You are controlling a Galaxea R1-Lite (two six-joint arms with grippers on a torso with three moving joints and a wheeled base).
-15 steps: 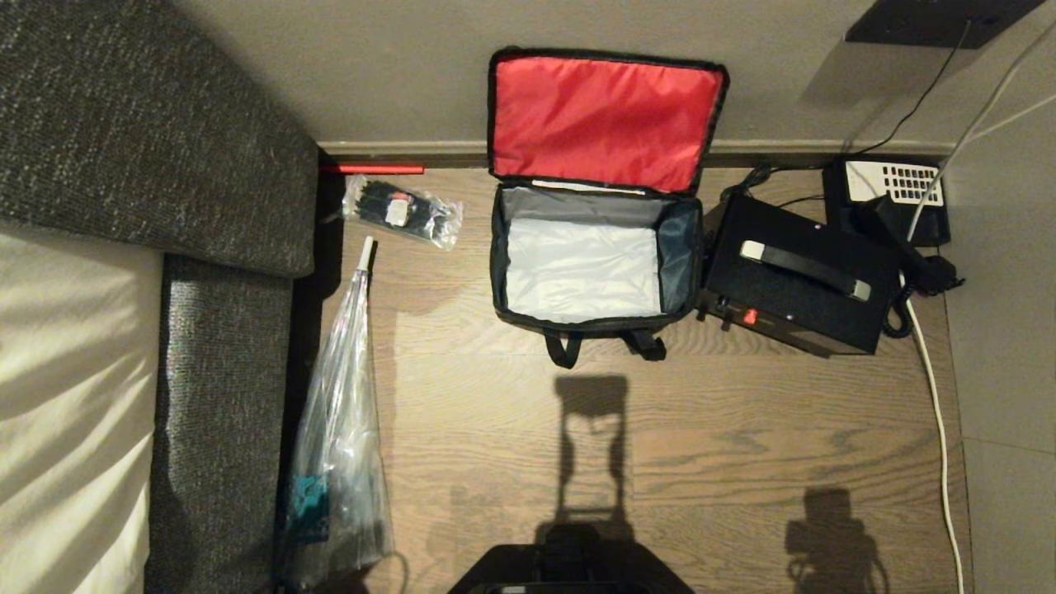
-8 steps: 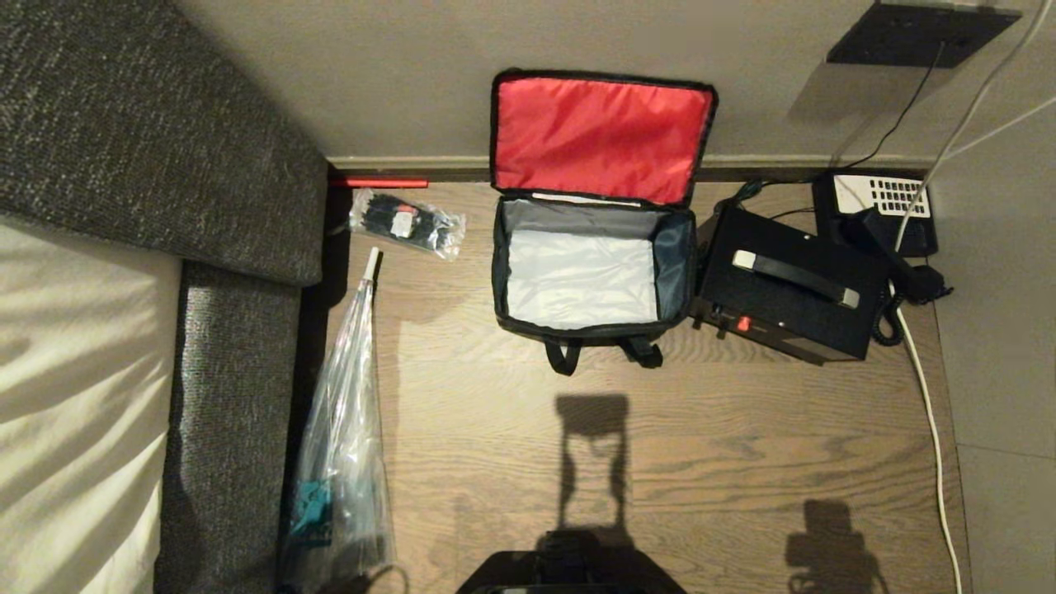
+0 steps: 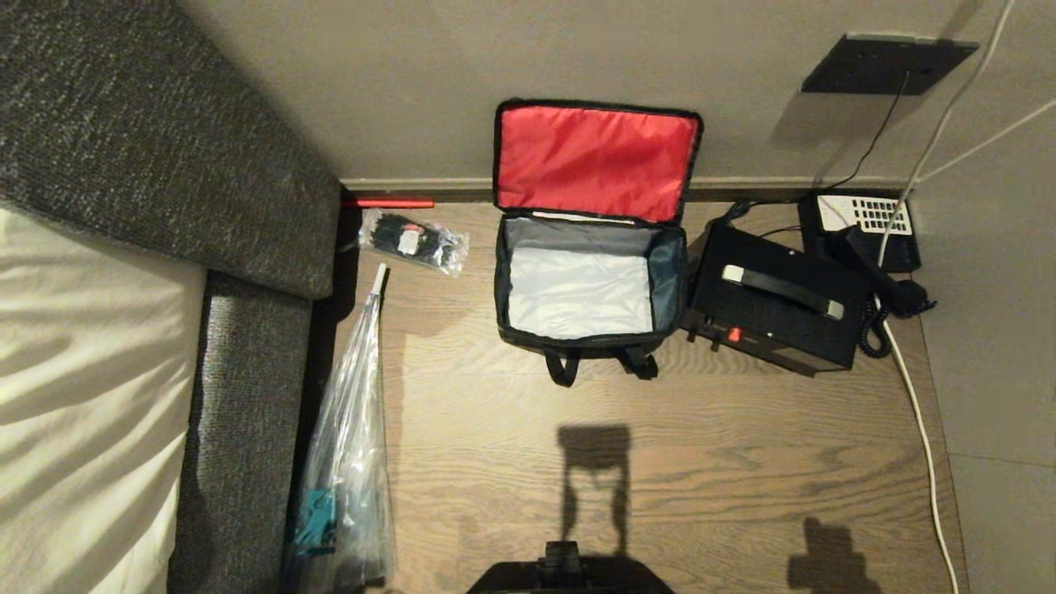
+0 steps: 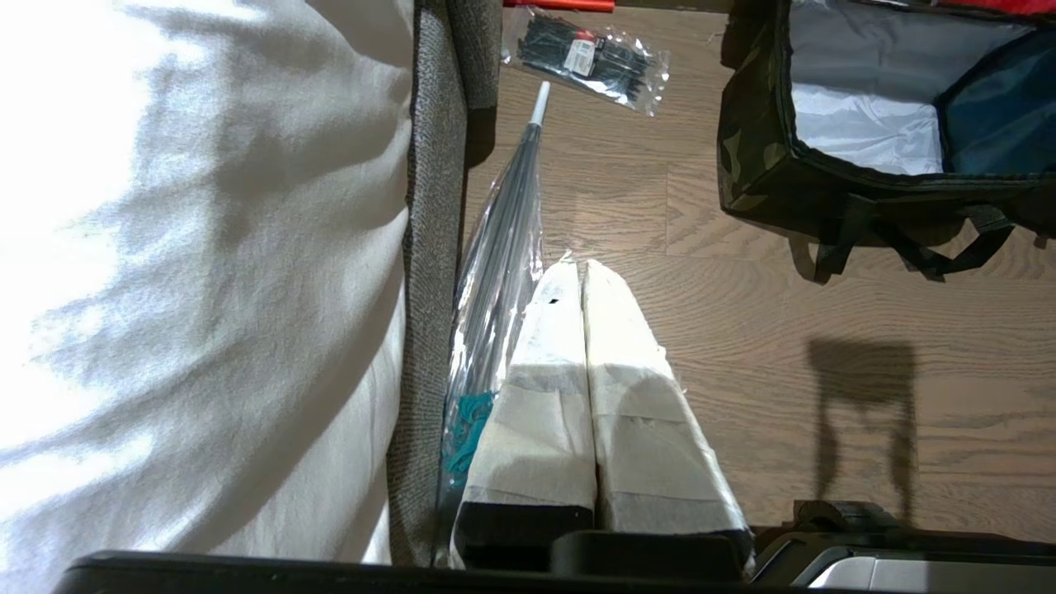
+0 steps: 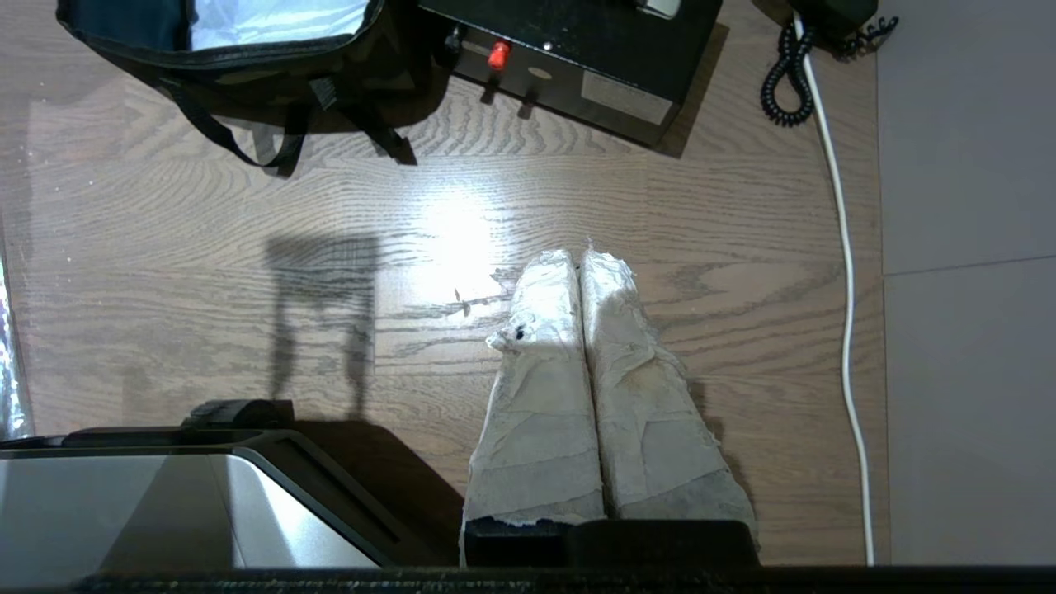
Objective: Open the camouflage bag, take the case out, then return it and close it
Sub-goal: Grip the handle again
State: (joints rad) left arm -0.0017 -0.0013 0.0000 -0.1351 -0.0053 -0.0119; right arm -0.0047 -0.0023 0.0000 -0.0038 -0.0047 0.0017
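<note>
Left gripper (image 4: pixel 584 268) fingers pressed together, empty, hanging over the wood floor (image 3: pixel 726 462) beside a long clear folded umbrella (image 4: pixel 499 272) along the grey sofa (image 3: pixel 247 396) edge. Right gripper (image 5: pixel 577 260) likewise closed tight on nothing, above bare floor near the white cable (image 5: pixel 846 330). Camouflage bag (image 3: pixel 590 285) sits at the floor's far edge against the wall, red lid up, silver interior empty. Case (image 3: pixel 775 301) lies flat, touching the bag's right side, telephone (image 3: pixel 862 239) behind it.

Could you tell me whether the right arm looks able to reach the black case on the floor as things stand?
Probably yes: the case lies uncovered beside the open camouflage bag, with bare floor between it and the shut right gripper.
</note>
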